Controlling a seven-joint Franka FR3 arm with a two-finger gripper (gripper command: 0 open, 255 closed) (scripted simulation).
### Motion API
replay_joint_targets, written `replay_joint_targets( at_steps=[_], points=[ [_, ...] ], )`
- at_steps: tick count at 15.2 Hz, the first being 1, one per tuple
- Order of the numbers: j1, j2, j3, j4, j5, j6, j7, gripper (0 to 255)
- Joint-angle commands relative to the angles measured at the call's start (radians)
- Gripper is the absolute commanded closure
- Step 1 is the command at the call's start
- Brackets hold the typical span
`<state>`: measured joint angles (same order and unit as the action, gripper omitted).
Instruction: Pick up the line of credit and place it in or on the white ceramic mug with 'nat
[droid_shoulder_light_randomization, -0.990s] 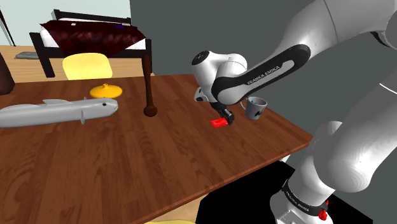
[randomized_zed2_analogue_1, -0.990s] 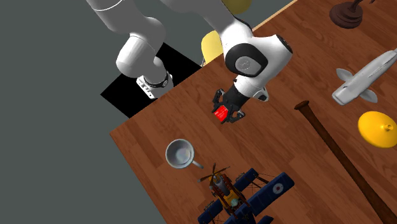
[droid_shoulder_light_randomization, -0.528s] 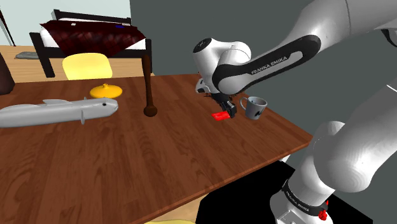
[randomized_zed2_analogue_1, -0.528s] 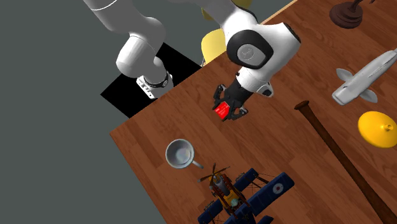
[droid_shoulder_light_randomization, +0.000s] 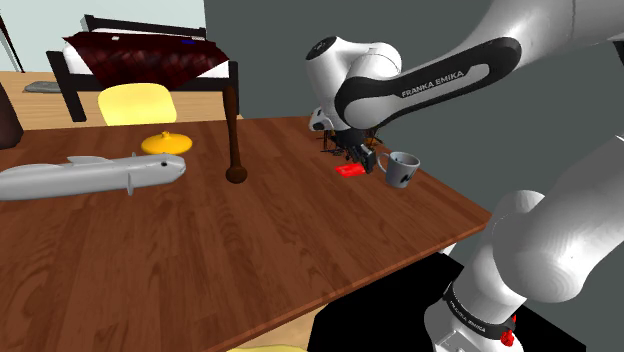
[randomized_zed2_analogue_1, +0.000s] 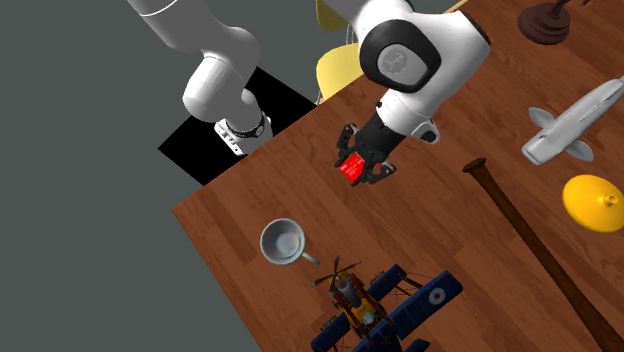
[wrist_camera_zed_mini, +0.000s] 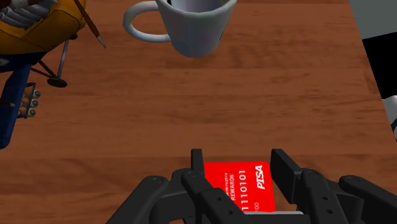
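Observation:
A red card (wrist_camera_zed_mini: 245, 186) with white lettering is clasped between the black fingers of my gripper (wrist_camera_zed_mini: 238, 167). In the shoulder view the gripper (droid_shoulder_light_randomization: 358, 160) carries the card (droid_shoulder_light_randomization: 351, 171) a little above the wooden table (droid_shoulder_light_randomization: 200, 250), just to the view's left of the white mug (droid_shoulder_light_randomization: 402, 168). The second exterior view shows the card (randomized_zed2_analogue_1: 351, 167) in the gripper (randomized_zed2_analogue_1: 362, 168), some way from the mug (randomized_zed2_analogue_1: 283, 243), which stands upright with its mouth open. Ahead of the fingers, the mug (wrist_camera_zed_mini: 194, 25) sits beyond a stretch of bare wood.
A blue and yellow toy biplane (randomized_zed2_analogue_1: 385, 310) stands right beside the mug. A dark bat (droid_shoulder_light_randomization: 234, 130), a grey model aircraft (droid_shoulder_light_randomization: 90, 175) and a yellow lid (droid_shoulder_light_randomization: 165, 142) lie further along the table. The table's edge (droid_shoulder_light_randomization: 470, 215) runs close behind the mug.
The gripper has risen with the red card in it and shifted slightly toward the mug. The mug, plainly visible before, still shows clearly in the shoulder view.

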<state>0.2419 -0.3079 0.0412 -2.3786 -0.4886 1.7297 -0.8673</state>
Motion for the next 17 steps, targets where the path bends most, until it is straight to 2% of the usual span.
replay_joint_targets(
  at_steps=[1, 10, 17],
  points=[
    [0.000, -0.009, 0.001, 0.017, 0.003, -0.023, -0.012, 255],
    [0.002, -0.039, 0.006, 0.100, 0.012, -0.126, -0.060, 255],
    [-0.078, -0.116, -0.115, 0.027, -0.088, -0.048, -0.204, 255]
  ],
)
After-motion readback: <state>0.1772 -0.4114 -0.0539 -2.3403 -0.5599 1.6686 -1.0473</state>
